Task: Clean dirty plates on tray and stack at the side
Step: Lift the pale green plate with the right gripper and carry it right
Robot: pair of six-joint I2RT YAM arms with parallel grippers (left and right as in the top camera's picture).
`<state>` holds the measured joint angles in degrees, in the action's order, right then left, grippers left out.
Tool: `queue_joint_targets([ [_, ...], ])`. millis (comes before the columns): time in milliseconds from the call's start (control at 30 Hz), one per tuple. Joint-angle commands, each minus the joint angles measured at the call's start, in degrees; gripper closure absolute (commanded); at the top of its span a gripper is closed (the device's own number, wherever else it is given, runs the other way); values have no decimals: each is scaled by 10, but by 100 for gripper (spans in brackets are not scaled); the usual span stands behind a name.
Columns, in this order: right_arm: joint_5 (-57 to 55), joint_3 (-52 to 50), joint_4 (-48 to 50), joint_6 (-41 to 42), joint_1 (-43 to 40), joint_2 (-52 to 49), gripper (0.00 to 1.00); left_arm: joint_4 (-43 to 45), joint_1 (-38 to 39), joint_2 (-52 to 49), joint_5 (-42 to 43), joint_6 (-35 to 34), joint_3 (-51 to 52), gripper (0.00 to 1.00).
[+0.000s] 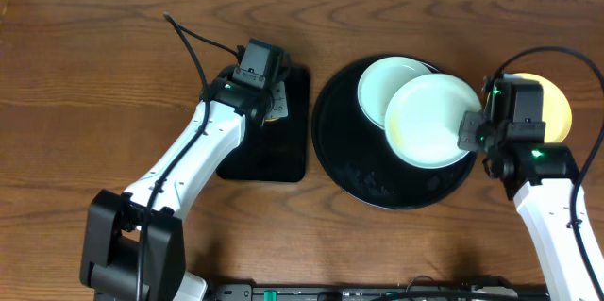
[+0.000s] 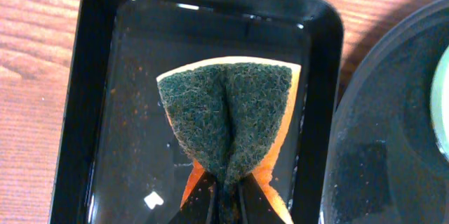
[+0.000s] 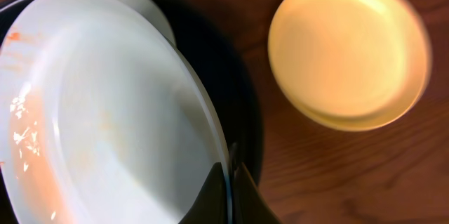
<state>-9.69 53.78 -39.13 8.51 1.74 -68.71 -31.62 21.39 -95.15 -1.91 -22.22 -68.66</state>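
The round black tray holds one mint-white plate. One mint plate lies flat at the tray's far side. My right gripper is shut on the rim of the other mint plate, which is tilted above the tray and has orange sauce smears on its left part. The pale yellow plate sits on the table right of the tray, also in the right wrist view. My left gripper is shut on a green-and-orange sponge over the rectangular black tray.
The rectangular black tray lies left of the round tray, wet, with small orange crumbs. Black cables run over the table behind the left arm. The round tray's rim shows in the left wrist view.
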Motion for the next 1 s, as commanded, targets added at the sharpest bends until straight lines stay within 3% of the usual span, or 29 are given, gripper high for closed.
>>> queue_joint_targets([
  [0,-57,11,-2,-46,7,5,99,0,-2,-6,-11,7,8,92],
  [267,-247,11,38,-57,90,5,99,6,-2,-26,-11,7,8,93],
  [400,-310,11,99,-127,130,5,99,6,-2,-39,-11,7,8,92],
  [567,-349,11,148,-218,171,5,99,8,-2,-45,-11,7,8,92],
  [967,-364,11,162,-240,187,5,99,12,-2,-45,-11,7,8,93],
])
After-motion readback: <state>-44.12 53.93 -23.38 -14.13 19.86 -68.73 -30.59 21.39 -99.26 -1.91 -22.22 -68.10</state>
